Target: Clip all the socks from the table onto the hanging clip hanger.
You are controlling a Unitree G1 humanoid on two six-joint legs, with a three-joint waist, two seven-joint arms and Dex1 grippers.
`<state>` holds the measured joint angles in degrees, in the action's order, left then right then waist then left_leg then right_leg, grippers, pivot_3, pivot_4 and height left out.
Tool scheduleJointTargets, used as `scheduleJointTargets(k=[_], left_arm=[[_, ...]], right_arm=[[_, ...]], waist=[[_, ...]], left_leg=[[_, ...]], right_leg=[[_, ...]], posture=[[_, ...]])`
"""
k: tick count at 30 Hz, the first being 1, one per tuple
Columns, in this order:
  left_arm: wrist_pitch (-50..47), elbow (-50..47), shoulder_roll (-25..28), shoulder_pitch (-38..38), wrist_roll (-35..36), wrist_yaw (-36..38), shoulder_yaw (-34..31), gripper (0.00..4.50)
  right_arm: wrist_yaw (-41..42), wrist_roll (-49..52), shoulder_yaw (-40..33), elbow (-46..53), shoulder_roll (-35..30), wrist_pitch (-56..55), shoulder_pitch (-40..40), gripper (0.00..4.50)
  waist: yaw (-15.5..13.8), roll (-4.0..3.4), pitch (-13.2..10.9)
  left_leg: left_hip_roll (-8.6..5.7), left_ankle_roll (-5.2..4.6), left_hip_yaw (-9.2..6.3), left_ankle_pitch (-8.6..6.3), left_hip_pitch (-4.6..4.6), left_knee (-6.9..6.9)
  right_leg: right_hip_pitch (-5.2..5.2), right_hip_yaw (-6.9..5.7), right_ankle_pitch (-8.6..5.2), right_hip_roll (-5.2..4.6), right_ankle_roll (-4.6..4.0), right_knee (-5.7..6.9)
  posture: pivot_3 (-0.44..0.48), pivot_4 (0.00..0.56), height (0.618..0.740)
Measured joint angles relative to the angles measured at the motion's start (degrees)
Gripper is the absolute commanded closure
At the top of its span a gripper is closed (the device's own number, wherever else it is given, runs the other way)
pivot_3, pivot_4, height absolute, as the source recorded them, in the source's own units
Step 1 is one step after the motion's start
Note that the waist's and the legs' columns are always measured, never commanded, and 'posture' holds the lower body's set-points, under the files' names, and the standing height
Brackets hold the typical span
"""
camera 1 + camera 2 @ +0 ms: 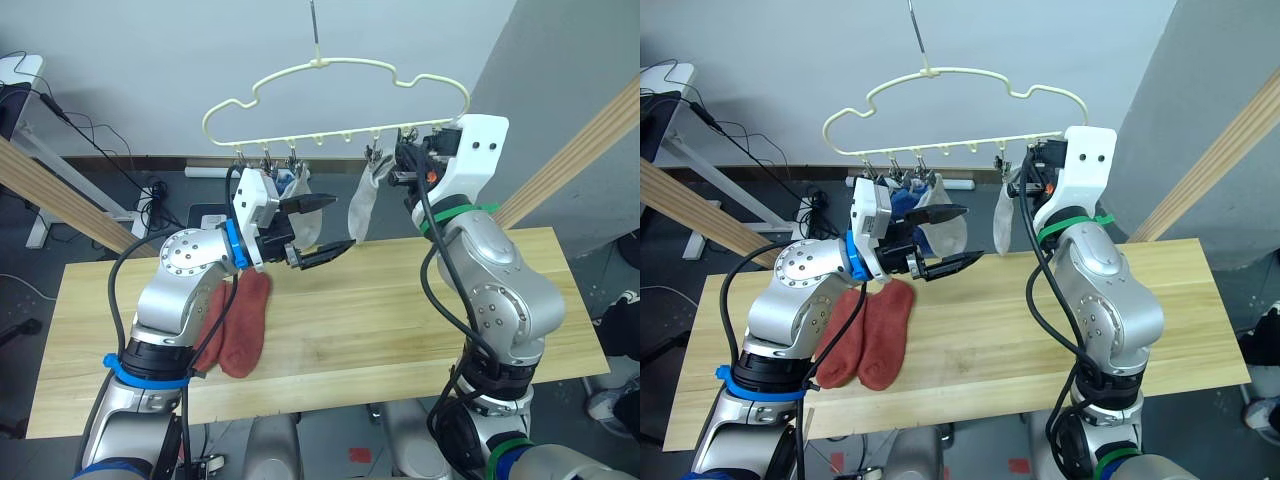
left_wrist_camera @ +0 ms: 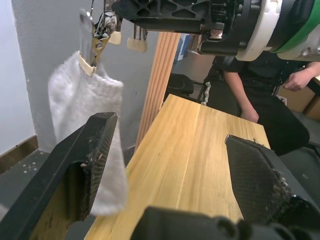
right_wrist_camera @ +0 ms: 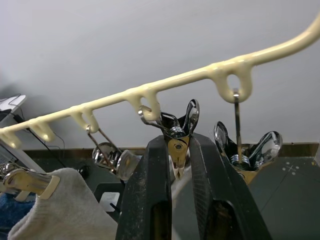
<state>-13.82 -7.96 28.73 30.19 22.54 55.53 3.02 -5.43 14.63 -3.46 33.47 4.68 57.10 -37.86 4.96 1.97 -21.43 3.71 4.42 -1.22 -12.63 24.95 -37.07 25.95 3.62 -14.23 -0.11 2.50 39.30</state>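
Note:
The cream clip hanger hangs above the table. Two rust-red socks lie side by side on the planks under my left arm. A blue sock and a light grey sock hang from clips at the hanger's left. Another grey sock hangs near the middle. My right gripper is raised to the bar and shut on a silver clip, directly above that sock. My left gripper is open and holds nothing, hovering over the table just below the hung socks.
Flat-sided wooden beams slant up on both sides of the table. A person in black sits past the table's far end. Cables and a power strip lie on the floor behind.

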Motion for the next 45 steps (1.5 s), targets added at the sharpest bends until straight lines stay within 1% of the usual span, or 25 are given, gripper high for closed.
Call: scheduleJointTargets(k=[2,9,21,27,45], left_arm=[[0.3,0.0,0.0,0.0,0.0,0.0,0.0,0.58],[0.5,0.0,0.0,0.0,-0.1,0.0,0.1,0.58],[0.6,0.0,0.0,0.1,-0.4,0.1,0.1,0.58],[0.7,0.1,0.0,0.2,-0.4,0.2,0.2,0.58],[1.6,0.6,0.0,0.6,-0.8,0.2,0.6,0.58]], right_arm=[[0.0,-0.1,0.3,0.0,-0.2,0.0,0.1,2.7],[0.0,-0.1,0.3,0.0,-1.1,0.0,0.1,2.7],[-0.9,-0.5,0.3,-0.1,-0.8,-0.6,0.4,2.7],[-1.8,-0.5,0.2,-1.1,1.3,-1.0,0.6,2.7],[-2.5,-1.0,0.4,-4.1,2.8,-6.6,0.7,2.7]], waist=[[0.0,0.0,0.0],[0.0,0.0,0.0],[0.0,0.0,0.0],[0.0,0.01,0.0],[0.0,0.01,0.0]], left_leg=[[0.0,0.0,0.0,0.01,0.0,-0.01],[0.0,-0.02,-0.01,0.03,-0.01,-0.02],[0.0,-0.02,-0.02,0.05,-0.01,-0.03],[0.0,-0.01,-0.02,0.05,-0.02,-0.03],[-0.01,-0.01,-0.02,0.06,-0.01,-0.03]], right_leg=[[0.0,0.0,0.0,0.0,0.0,0.02],[0.0,-0.02,0.0,-0.01,0.0,0.11],[0.0,-0.03,0.0,-0.01,0.0,0.14],[0.01,-0.03,0.0,-0.01,0.0,0.15],[0.01,-0.04,0.0,-0.02,0.0,0.16]], posture=[[-0.145,0.319,0.74],[-0.145,0.319,0.74],[-0.145,0.316,0.74],[-0.147,0.316,0.74],[-0.145,0.309,0.74]])
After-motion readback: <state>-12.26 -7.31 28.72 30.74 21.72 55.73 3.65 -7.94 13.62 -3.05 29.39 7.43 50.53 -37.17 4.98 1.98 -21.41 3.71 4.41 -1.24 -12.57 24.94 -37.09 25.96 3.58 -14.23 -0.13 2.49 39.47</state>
